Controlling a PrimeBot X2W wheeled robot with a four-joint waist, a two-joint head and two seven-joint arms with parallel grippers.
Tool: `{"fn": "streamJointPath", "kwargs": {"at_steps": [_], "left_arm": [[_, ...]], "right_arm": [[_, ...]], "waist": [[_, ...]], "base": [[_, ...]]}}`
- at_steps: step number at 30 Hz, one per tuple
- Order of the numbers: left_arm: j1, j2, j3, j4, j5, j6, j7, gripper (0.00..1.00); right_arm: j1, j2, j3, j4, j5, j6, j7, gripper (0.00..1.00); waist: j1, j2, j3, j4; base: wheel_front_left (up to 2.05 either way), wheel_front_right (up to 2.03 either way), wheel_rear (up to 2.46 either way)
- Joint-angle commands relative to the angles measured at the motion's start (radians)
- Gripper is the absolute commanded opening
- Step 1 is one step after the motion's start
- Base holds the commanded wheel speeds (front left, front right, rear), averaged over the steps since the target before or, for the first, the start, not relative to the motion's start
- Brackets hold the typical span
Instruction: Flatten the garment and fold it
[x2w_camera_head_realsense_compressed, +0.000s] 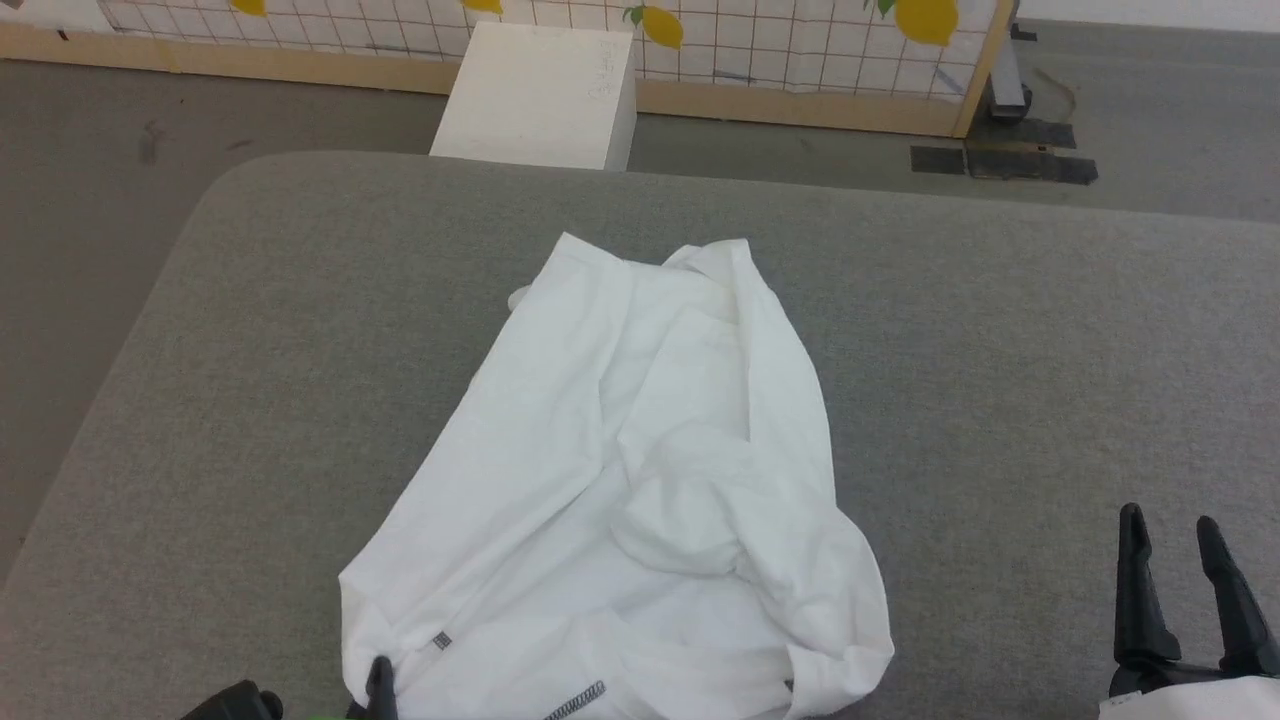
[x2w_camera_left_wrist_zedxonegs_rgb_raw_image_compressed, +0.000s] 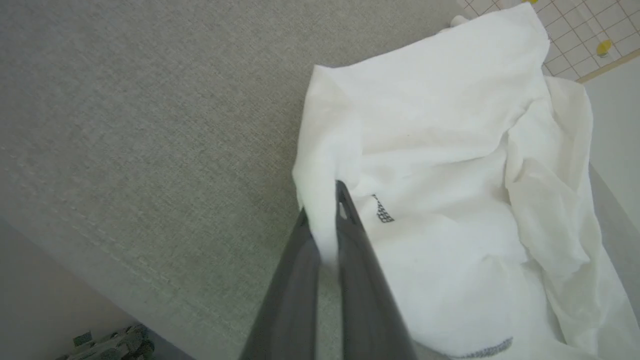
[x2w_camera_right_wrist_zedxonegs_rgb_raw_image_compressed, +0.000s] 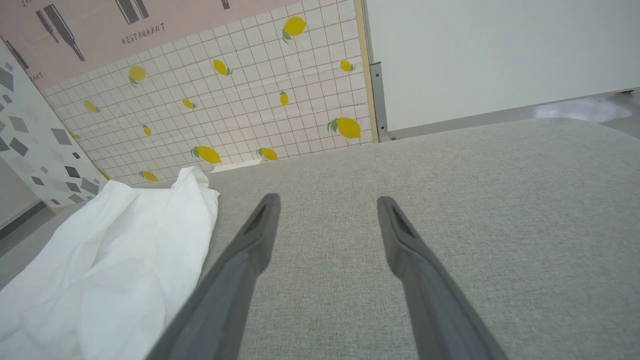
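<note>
Grey desk (x2w_camera_head_realsense_compressed: 1000, 350): left gripper (x2w_camera_head_realsense_compressed: 380, 690) clamped shirt (x2w_camera_head_realsense_compressed: 640, 450) corner at 7 o'clock, shirt ran toward 12; right gripper (x2w_camera_head_realsense_compressed: 1168, 525) wide, empty, at 4 o'clock, apart.

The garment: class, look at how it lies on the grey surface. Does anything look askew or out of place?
The garment lies crumpled and slanted on the grey surface, its right side bunched into folds rather than spread flat. The left gripper is shut on its near corner; the right gripper stands open, clear of it.
</note>
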Motion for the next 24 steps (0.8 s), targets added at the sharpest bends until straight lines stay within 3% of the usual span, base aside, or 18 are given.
{"fn": "streamJointPath", "kwargs": {"at_steps": [1, 5, 10, 16, 19, 24], "left_arm": [[0.006, -0.009, 0.009, 0.021, -0.011, -0.001, -0.014, 1.0], [-0.023, -0.025, 0.01, 0.038, -0.007, -0.028, -0.052, 1.0], [-0.079, 0.001, 0.025, -0.041, 0.06, -0.038, -0.128, 1.0], [-0.189, 0.044, 0.003, -0.137, 0.237, -0.125, -0.228, 1.0], [-0.232, 0.024, 0.004, -0.144, 0.35, -0.174, -0.239, 1.0], [-0.217, -0.024, 0.014, -0.094, 0.513, -0.203, -0.24, 1.0]], "right_arm": [[0.002, -0.001, 0.004, 0.001, 0.0, -0.001, 0.001, 1.0], [0.002, -0.001, 0.009, 0.009, 0.002, -0.001, 0.001, 1.0], [0.004, -0.001, 0.005, 0.013, 0.002, -0.001, 0.001, 1.0], [0.002, -0.001, 0.008, 0.014, 0.004, -0.001, -0.002, 1.0], [-0.001, -0.001, 0.01, 0.014, 0.003, -0.001, -0.002, 1.0], [-0.004, -0.001, 0.011, 0.008, -0.008, -0.001, 0.004, 1.0]], "waist": [[0.0, 0.0, -0.008, 0.006], [0.0, 0.0, -0.018, 0.003], [0.0, 0.0, -0.025, -0.01], [0.0, 0.0, -0.018, -0.027], [0.0, 0.0, -0.012, -0.035], [0.0, 0.0, -0.004, -0.043]], "base": [[0.0, 0.0, 0.0], [0.0, 0.0, 0.0], [0.0, 0.0, 0.0], [0.0, 0.0, 0.0], [0.0, 0.0, 0.0], [0.0, 0.0, 0.0]]}}
